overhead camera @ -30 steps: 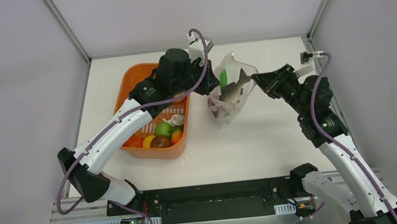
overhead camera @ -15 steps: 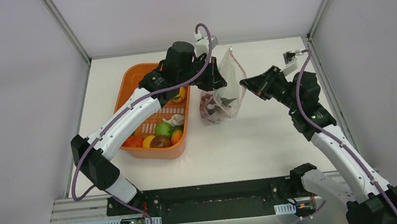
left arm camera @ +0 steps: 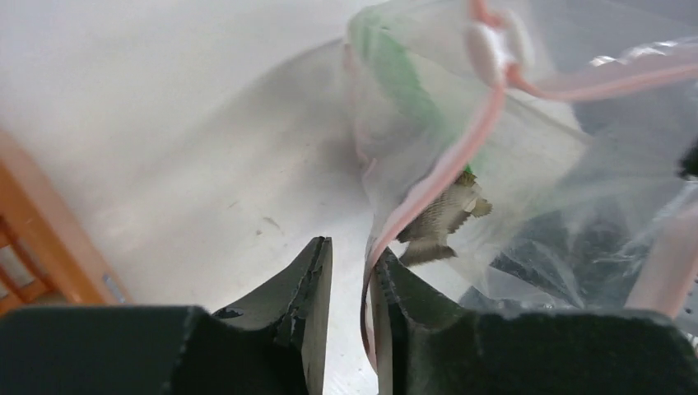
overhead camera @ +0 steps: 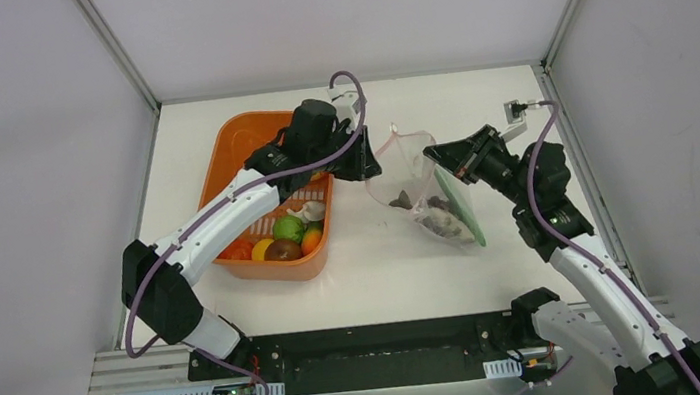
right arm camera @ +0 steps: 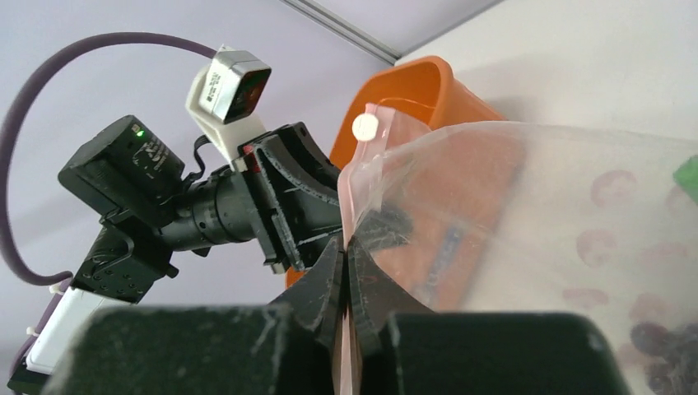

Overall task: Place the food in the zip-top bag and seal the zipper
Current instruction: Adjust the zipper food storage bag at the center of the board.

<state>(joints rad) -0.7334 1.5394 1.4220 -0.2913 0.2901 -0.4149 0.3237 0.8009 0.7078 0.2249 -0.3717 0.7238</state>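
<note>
Standing by the worktop (overhead camera: 386, 279), I see the zip-top bag (overhead camera: 410, 172) near the middle, a bit toward the right edge. It sits between the two arms. The right hand (overhead camera: 438, 158) is squeezed tight on the bag's mouth edge, right on the pink zipper (left arm camera: 461, 152). The left hand (overhead camera: 368, 166) is at the other end of the mouth. Its fingers are close together with only a thin gap. The pink strip runs down between them, against one finger. I cannot tell if it is really pinching the strip. A small white slider (right arm camera: 365, 126) sits on the zipper. The two pink strips are apart, so the mouth is not closed.

Inside the bag are the long green pod (overhead camera: 462, 212), the dark grape bunch (overhead camera: 442, 224) and the grey fish (left arm camera: 436, 224).

The orange basket (overhead camera: 237, 149) sits toward the left edge, under the left arm. At its near end lie a green fruit (overhead camera: 287, 228), a brown fruit (overhead camera: 282, 250), a yellow fruit (overhead camera: 262, 250), an orange fruit (overhead camera: 312, 239) and a red fruit (overhead camera: 237, 250).
</note>
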